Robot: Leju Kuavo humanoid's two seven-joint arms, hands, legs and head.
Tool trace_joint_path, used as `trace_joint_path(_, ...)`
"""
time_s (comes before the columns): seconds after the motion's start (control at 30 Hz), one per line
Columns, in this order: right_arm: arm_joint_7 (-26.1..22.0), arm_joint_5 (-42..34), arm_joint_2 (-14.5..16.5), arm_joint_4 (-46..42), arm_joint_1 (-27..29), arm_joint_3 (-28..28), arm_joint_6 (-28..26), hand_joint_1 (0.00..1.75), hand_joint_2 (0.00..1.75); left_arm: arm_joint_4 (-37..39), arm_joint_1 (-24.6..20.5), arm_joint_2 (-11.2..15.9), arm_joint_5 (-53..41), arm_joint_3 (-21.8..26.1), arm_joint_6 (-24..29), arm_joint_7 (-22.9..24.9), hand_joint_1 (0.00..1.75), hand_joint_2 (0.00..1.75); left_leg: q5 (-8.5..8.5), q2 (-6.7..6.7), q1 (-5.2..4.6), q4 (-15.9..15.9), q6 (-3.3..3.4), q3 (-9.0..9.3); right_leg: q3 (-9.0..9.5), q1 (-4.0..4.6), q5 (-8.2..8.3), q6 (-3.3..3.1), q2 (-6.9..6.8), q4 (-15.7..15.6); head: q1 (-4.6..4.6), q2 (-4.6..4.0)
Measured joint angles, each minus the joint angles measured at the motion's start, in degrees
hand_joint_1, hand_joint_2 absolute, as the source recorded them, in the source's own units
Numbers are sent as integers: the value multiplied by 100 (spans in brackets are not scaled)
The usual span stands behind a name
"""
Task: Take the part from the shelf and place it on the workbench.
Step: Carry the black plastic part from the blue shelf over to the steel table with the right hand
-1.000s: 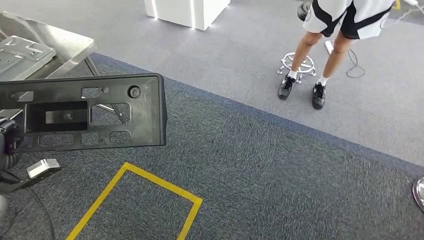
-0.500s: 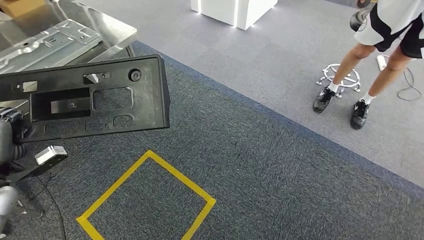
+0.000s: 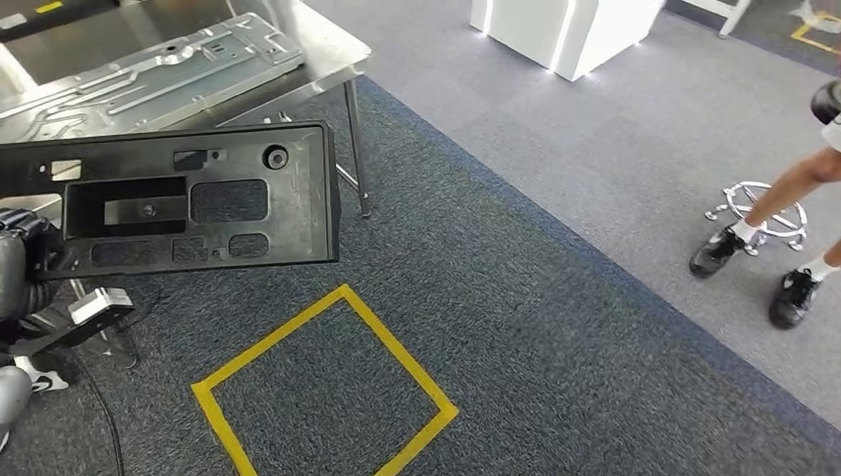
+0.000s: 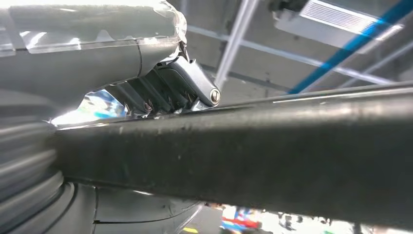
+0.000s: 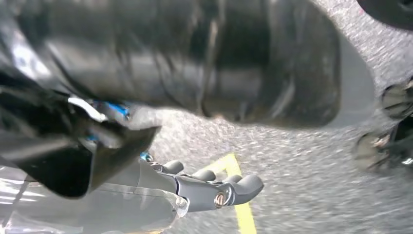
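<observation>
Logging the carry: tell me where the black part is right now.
In the head view the black part is at the left, held up by the left hand, just in front of the metal workbench and above the yellow floor square.

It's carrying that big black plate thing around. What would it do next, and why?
Probably keep turning left and step toward the metal workbench. The left hand grips the black part in the air, and the bench, with a grey metal panel lying on it, sits up and to the left, so the part is not yet fully over it.
</observation>
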Motion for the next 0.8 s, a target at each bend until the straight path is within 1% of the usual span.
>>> trace_joint_path(0.03,40,-17,2,1,8,-1,15,0,0,4,-19,17,23,-39,0,58,175,175,-2,-76,-8,-1,26,2,-194,-10,-173,0,183,367,1,0)
trace_joint_path(0.07,91,-39,5,1,17,-1,30,0,0,11,-31,36,56,-93,-1,125,175,175,-4,-151,-14,4,46,2,-421,-17,-328,-1,281,760,1,0)
trace_joint_path(0.1,140,-60,9,1,26,-1,40,0,0,20,-36,66,98,-152,-1,189,175,175,-9,-237,-19,10,52,3,-616,-18,-398,-1,325,1061,1,0)
trace_joint_path(0.13,167,-79,15,1,31,-2,44,0,0,28,-39,105,156,-209,-1,243,175,175,-16,-324,-22,20,52,5,-729,-19,-349,-2,341,1174,1,0)
trace_joint_path(0.17,179,-94,22,1,35,-2,44,0,0,34,-46,145,230,-265,-1,290,175,175,-25,-411,-21,32,48,10,-733,-21,-184,-7,352,1064,1,0)
trace_joint_path(0.2,180,-108,29,1,37,-3,43,0,0,42,-65,191,325,-332,-1,339,175,175,-36,-497,-18,48,39,16,-636,-24,64,-18,398,749,1,0)
trace_joint_path(0.23,179,-117,34,1,38,-3,44,0,0,51,-96,229,419,-407,-1,387,175,175,-49,-578,-14,64,25,18,-491,-33,291,-35,520,350,1,0)
trace_joint_path(0.27,180,-123,39,1,39,-3,44,0,0,62,-138,263,494,-483,-1,427,175,175,-63,-661,-17,87,4,11,-354,-43,450,-45,638,0,1,0)
trace_joint_path(0.3,180,-127,41,1,39,-3,46,0,0,72,-179,293,548,-555,-1,453,175,175,-71,-735,-14,101,-24,-1,-261,-47,531,-54,724,-232,1,0)
trace_joint_path(0.33,181,-128,42,1,36,-4,47,0,0,79,-207,318,572,-609,-1,466,175,175,-75,-804,-9,108,-58,-15,-218,-45,536,-67,762,-329,1,0)
trace_joint_path(0.37,184,-128,43,0,30,-4,47,0,0,84,-224,348,583,-648,-2,471,175,175,-73,-870,-2,107,-95,-27,-202,-36,530,-79,708,-348,1,0)
trace_joint_path(0.4,185,-129,44,0,22,-5,48,0,0,86,-231,389,587,-681,-2,472,175,175,-72,-920,10,100,-134,-34,-184,-41,538,-109,635,-371,1,0)
trace_joint_path(0.43,186,-131,45,-1,13,-5,48,0,0,87,-233,431,586,-709,-3,472,175,175,-93,-882,11,125,-167,-46,-156,-47,548,-143,574,-408,0,0)
trace_joint_path(0.47,187,-132,48,-1,10,-5,49,0,0,91,-248,469,586,-737,-2,470,175,175,-163,-764,9,227,-199,-92,-125,-58,559,-179,505,-449,-1,0)
trace_joint_path(0.5,187,-133,54,0,13,-5,50,0,0,95,-271,496,587,-767,-2,470,175,175,-289,-598,8,442,-231,-190,-95,-68,565,-211,433,-487,-1,0)
trace_joint_path(0.53,189,-133,58,0,18,-5,52,0,0,100,-293,509,590,-793,-1,472,175,175,-456,-410,13,767,-261,-343,-73,-64,558,-231,364,-502,-2,0)
trace_joint_path(0.57,190,-134,63,1,25,-5,52,0,0,107,-311,514,593,-817,-1,474,175,175,-626,-293,28,1145,-292,-533,-61,-62,546,-244,289,-505,-1,0)
trace_joint_path(0.6,191,-134,68,1,30,-5,53,0,0,115,-317,515,596,-841,-1,476,175,175,-734,-235,47,1469,-319,-703,-51,-61,530,-243,215,-502,-1,0)
trace_joint_path(0.63,193,-134,71,1,32,-5,52,0,0,123,-315,516,598,-866,-1,477,175,175,-745,-208,67,1633,-340,-798,-37,-64,511,-237,141,-499,-1,0)
trace_joint_path(0.67,193,-134,74,1,31,-5,52,0,0,131,-313,520,598,-891,-1,478,175,175,-644,-186,84,1573,-357,-780,-19,-68,490,-224,68,-494,-1,0)
trace_joint_path(0.7,193,-134,78,1,30,-5,52,0,0,136,-315,526,597,-912,-1,478,175,175,-453,-140,97,1292,-368,-645,7,-74,463,-204,-5,-487,-1,0)
trace_joint_path(0.73,192,-134,81,1,28,-5,52,0,0,137,-319,534,596,-927,-1,478,175,175,-257,-19,101,878,-374,-445,36,-74,430,-176,-74,-476,-1,0)
trace_joint_path(0.77,192,-134,85,1,26,-5,51,0,0,139,-330,542,596,-937,-1,480,175,175,-119,122,82,510,-362,-256,64,-63,395,-141,-138,-463,-1,0)
trace_joint_path(0.8,192,-134,88,1,27,-5,52,0,0,140,-342,546,598,-942,-1,483,175,175,-42,219,61,251,-330,-127,89,-49,366,-104,-199,-456,-1,0)
